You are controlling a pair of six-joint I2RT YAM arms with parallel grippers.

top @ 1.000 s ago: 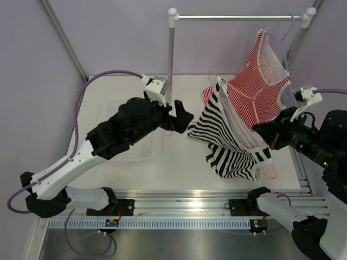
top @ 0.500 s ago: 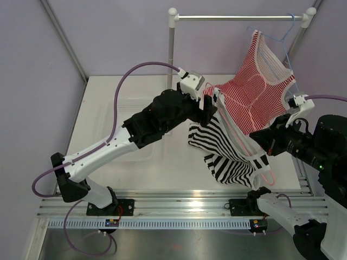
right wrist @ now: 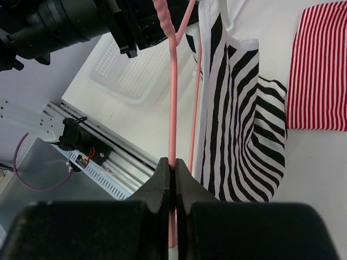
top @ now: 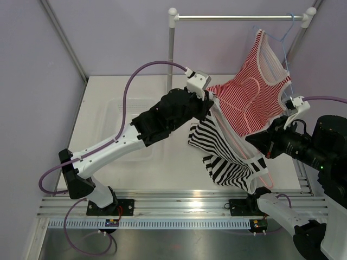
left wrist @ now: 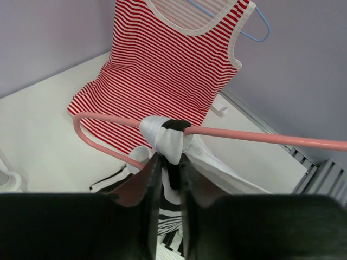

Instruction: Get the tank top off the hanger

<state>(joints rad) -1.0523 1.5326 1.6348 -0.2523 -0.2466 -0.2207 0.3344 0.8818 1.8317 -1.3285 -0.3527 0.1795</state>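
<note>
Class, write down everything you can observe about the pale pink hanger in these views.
The hanger is a thin, pale pink, wire-like frame with a rounded bend at one end. It is held above the table. The right gripper has its jaws shut on one pink rod. A bunched white-trimmed strap of the tank top wraps its bar, where the left gripper pinches the fabric.

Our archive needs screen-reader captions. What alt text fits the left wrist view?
The left gripper pinches the tank top strap bunched over the pink hanger. Behind hangs a red-and-white striped top on a blue hanger.
</note>
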